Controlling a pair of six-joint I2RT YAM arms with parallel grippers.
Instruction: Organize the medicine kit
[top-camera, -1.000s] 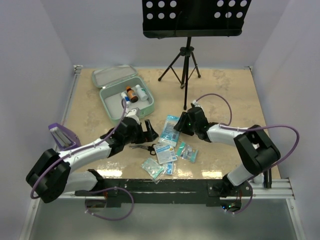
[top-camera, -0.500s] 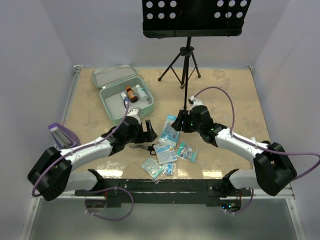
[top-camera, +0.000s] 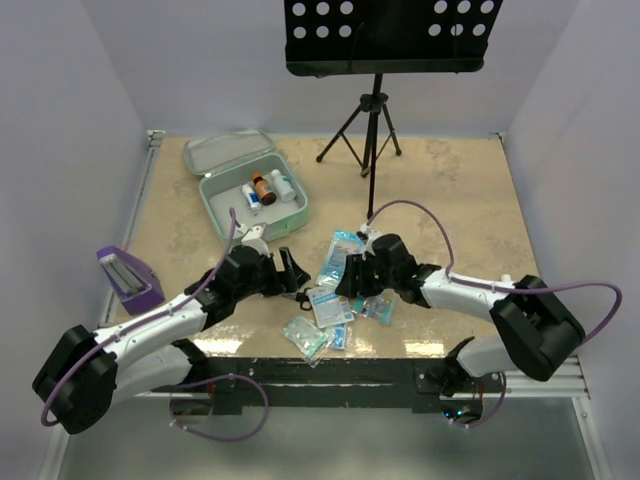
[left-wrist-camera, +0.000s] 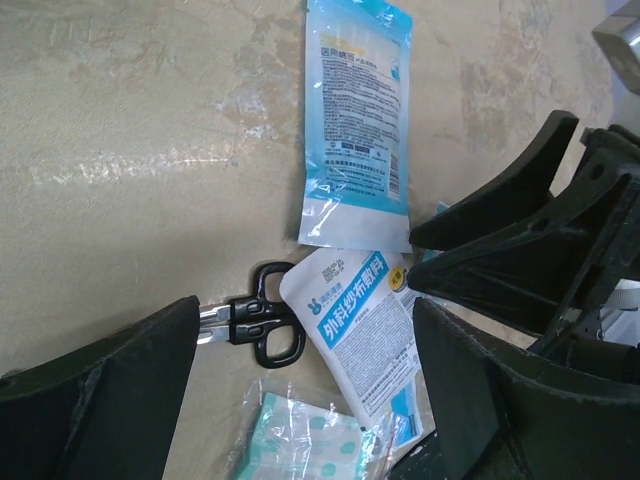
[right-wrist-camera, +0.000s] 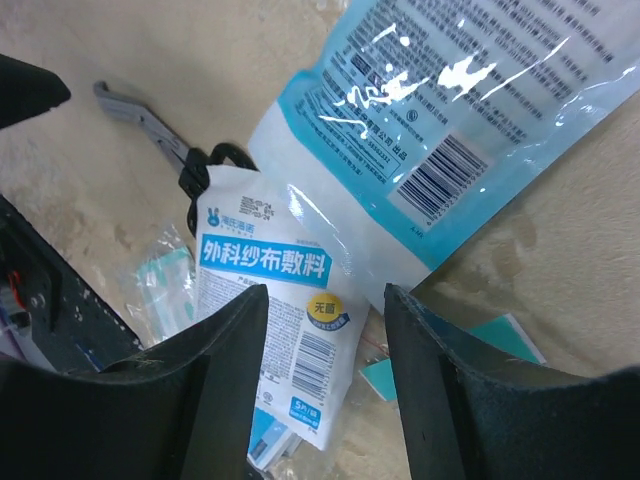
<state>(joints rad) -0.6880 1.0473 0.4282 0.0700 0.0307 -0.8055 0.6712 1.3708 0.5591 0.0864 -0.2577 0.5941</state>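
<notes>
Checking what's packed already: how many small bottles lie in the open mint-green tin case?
3, side by side in the mint-green tin case: a white-and-blue bottle at left, an orange bottle in the middle, a white bottle at right. Smaller ones could hide beneath.

A lab booth: white walls (top-camera: 70, 100), tripod stand (top-camera: 375, 110).

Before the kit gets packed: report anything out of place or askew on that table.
Loose outside the open medicine kit: the blue pouch overlaps the white dressing packet, which covers part of the scissors handle. Small packets lie askew in a heap beside them. Nothing looks spilled.
</notes>
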